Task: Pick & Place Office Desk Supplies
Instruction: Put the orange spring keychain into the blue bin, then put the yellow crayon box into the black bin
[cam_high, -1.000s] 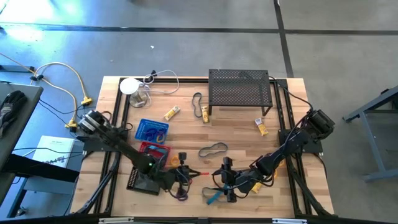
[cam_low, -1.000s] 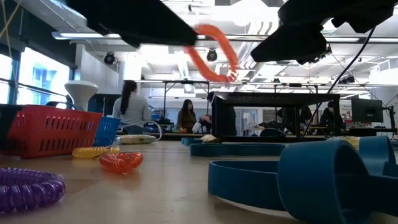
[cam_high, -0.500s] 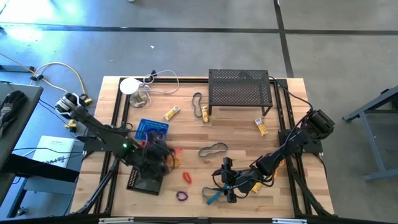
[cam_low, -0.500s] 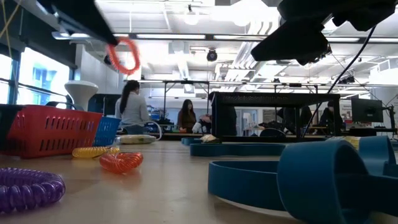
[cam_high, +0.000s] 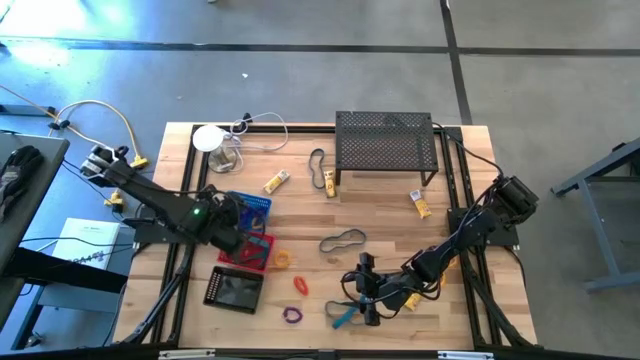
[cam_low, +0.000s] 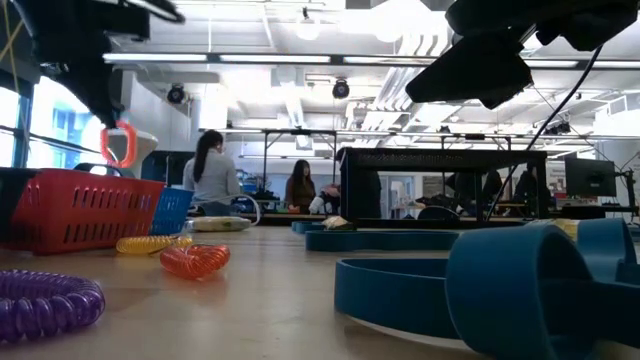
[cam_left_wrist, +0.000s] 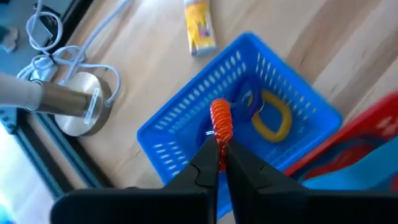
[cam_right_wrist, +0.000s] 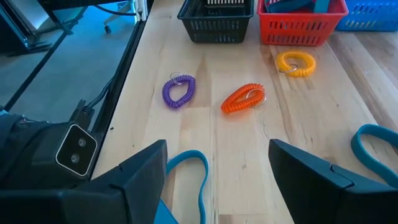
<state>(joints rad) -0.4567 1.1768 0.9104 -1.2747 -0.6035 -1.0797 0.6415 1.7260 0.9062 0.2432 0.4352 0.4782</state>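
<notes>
Orange coiled plastic ring (cam_left_wrist: 221, 123) is pinched in the left end effector (cam_left_wrist: 220, 163), hanging long-axis-down right over the blue slotted plastic basket (cam_left_wrist: 180, 122). Right end effector (cam_right_wrist: 216, 169) is spread wide, parked farther off above a blue elastic loop (cam_right_wrist: 198, 173) on the tabletop (cam_right_wrist: 242, 143).

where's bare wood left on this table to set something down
Bare wood lies between the blue basket and the blue elastic loop, and in front of the mesh shelf. The front edge is crowded: coil rings around the right gripper and the baskets under the left gripper.
</notes>
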